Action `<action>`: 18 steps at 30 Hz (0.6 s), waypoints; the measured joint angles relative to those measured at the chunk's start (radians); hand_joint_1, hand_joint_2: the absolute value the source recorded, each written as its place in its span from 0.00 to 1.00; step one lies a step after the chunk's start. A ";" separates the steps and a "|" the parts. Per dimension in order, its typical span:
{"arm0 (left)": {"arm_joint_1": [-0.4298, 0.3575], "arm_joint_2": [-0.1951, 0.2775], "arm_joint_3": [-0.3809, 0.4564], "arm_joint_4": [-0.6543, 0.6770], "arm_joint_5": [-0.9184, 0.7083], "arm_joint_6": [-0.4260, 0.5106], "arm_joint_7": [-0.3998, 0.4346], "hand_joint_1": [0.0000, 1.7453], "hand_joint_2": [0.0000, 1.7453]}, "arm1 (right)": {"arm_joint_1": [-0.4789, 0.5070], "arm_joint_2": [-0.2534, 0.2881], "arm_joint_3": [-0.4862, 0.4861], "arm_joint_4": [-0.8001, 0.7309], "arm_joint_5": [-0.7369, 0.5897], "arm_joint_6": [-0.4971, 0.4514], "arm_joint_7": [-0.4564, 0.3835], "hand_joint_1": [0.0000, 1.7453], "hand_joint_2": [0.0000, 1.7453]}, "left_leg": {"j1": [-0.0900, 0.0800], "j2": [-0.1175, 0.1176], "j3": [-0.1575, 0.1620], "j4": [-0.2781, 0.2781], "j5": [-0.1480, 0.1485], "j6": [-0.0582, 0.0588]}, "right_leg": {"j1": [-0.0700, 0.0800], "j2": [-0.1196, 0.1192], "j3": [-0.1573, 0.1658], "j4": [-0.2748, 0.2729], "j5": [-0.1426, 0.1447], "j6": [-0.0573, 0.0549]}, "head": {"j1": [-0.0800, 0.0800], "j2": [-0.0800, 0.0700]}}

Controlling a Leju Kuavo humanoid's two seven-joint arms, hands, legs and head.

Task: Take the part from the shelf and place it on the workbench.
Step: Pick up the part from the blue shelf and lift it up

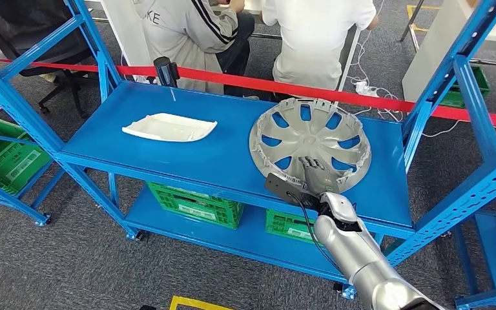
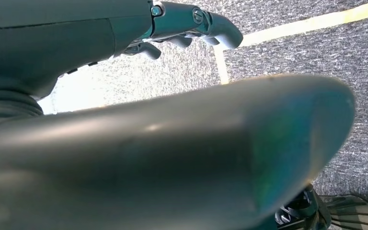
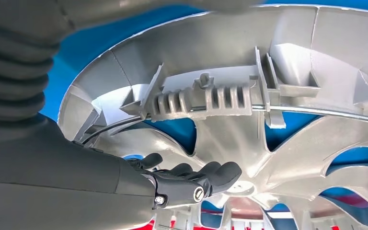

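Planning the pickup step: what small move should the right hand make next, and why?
Probably close the right hand on the rim of the hubcap. Its fingers already reach over the near rim, inside the hubcap, which still lies on the blue shelf, ungripped.

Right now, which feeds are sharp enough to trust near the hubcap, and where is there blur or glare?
Head view: evenly lit and sharp, hubcap and right hand clear. Right wrist view: hubcap ribs crisp, but the near grey cover is soft. Left wrist view: the close thumb of the left hand is blurred, with a blown-out white patch on the floor behind it.
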 joint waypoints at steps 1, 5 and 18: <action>0.000 0.000 0.000 0.000 -0.001 0.000 -0.001 0.00 0.00 | -0.001 0.000 0.000 0.002 -0.004 0.000 -0.002 0.00 1.00 | 0.000 0.000 0.000 0.000 0.000 0.000 | 0.000 0.000 0.000 0.000 0.000 0.000 | 0.000 0.000; -0.001 0.000 0.000 0.000 -0.005 0.000 -0.007 0.00 0.00 | -0.003 0.000 0.000 0.007 -0.016 0.001 -0.014 0.00 1.00 | 0.000 0.000 0.001 0.000 0.000 0.001 | 0.000 0.001 0.002 -0.002 0.001 0.001 | 0.000 0.000; -0.005 0.000 0.000 0.000 -0.011 0.000 -0.002 0.00 0.00 | -0.009 -0.001 -0.002 0.011 -0.043 -0.007 -0.021 1.00 1.00 | 0.000 0.001 0.004 0.000 -0.001 0.001 | 0.001 0.002 0.005 -0.003 0.001 0.002 | 0.000 0.000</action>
